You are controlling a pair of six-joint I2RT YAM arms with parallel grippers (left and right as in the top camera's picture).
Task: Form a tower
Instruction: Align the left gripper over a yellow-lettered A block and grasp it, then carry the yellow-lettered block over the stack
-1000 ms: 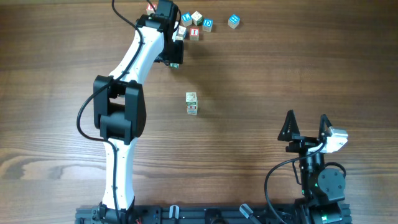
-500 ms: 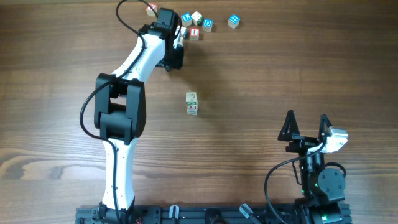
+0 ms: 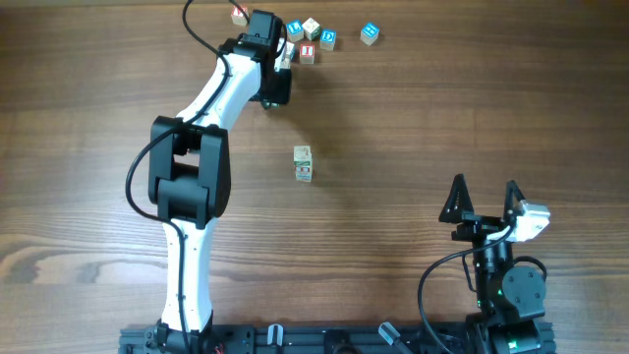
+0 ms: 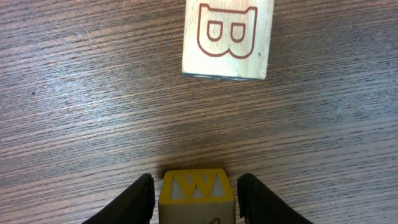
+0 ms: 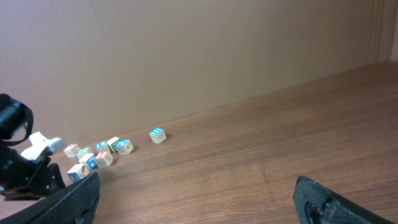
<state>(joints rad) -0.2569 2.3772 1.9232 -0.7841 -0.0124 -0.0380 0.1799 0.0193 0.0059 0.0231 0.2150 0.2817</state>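
Left tool (image 4: 196, 182): at the far edge of the table, among the loose cubes. Its fingers stand partly apart on either side of the W cube (image 4: 198, 194), close to its sides. I cannot tell whether they press on it.
Right tool (image 3: 485, 183): near the table's near right corner, fingers spread wide, holding nothing.
Tower (image 3: 303, 163): a narrow column of pale cubes near the middle of the table, well apart from both tools and from the loose cubes.
Loose cubes (image 3: 313, 39): a cluster along the far edge. The B cube (image 4: 228, 38) lies flat just beyond the W cube, apart from it.
Step in hand: probably taking the W cube for the tower.
Risk, grip: if the fingers close unevenly or catch only an edge, the cube could twist or slip out on the lift.
Risk, neighbours: the cluster is tight, so a sideways drift could push the B cube or others away.
Risk, placing: the tower is one cube wide, so an off-centre or tilted drop, or a brush from the descending fingers, would likely topple it.
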